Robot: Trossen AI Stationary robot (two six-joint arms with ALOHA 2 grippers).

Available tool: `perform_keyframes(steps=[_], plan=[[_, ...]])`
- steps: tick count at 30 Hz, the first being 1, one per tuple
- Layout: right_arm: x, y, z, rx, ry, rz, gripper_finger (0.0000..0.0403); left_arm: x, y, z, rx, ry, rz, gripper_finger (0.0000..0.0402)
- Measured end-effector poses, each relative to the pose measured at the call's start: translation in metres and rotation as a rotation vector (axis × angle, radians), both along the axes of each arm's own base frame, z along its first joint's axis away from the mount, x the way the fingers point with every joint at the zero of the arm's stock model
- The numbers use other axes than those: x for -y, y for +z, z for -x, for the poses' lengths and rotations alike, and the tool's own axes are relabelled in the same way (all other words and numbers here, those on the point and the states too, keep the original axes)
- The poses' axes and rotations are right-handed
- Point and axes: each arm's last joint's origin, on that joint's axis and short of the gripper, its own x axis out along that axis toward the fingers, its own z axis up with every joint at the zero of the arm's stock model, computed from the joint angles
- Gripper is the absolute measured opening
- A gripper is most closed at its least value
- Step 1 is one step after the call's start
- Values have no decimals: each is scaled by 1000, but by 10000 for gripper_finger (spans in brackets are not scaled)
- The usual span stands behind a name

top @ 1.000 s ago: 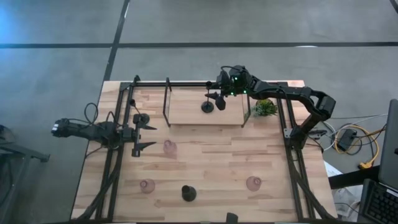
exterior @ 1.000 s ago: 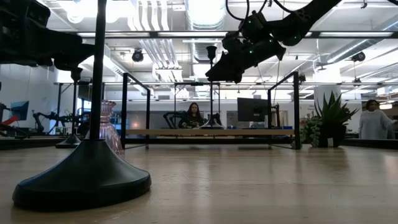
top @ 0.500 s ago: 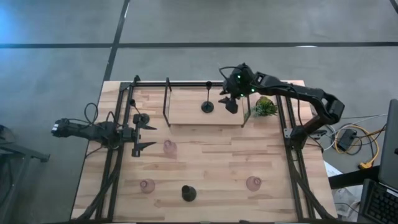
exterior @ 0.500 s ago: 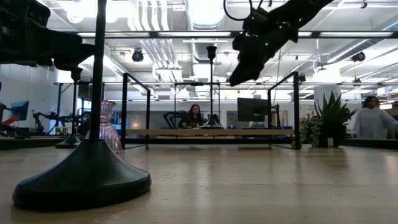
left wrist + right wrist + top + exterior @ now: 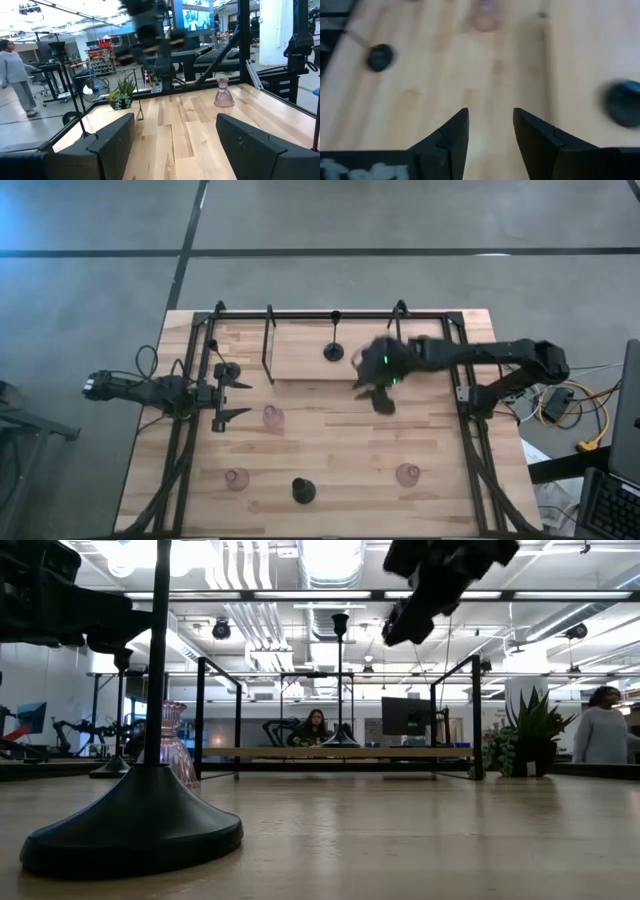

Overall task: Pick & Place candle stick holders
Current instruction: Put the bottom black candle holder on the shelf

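One slim black holder stands by its round base on the raised wooden platform at the far side. A second black holder stands near the front edge, and it fills the left of the low view. A third black holder stands beside my left gripper. Three pink glass holders stand on the table. My right gripper is open and empty above the table's middle, just in front of the platform. My left gripper is open and empty at the left.
A black metal frame runs round the table, with posts at the platform's corners. A small green plant stands at the far right, under my right arm in the high view. People show in the room behind the table.
My right gripper has drawn away from the black holder on the platform. It has gone first toward the table's right edge, then toward the near edge, off the platform and out over the table's middle. The holder stays upright on the platform.
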Motion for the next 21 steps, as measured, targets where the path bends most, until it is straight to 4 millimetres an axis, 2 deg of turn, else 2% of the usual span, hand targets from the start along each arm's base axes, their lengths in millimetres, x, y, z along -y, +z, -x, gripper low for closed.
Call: perform_keyframes(steps=[5,10,16,21], plan=[[-49,-17,-3,99,88,-55,132,0,0,0,0,0,0,285],[-91,-42,-9,296,156,-135,134,0,0,0,0,0,0,284],[-124,-73,-24,456,189,-201,128,0,0,0,0,0,0,285],[-138,-96,-53,407,207,-190,125,0,0,0,0,0,0,284]])
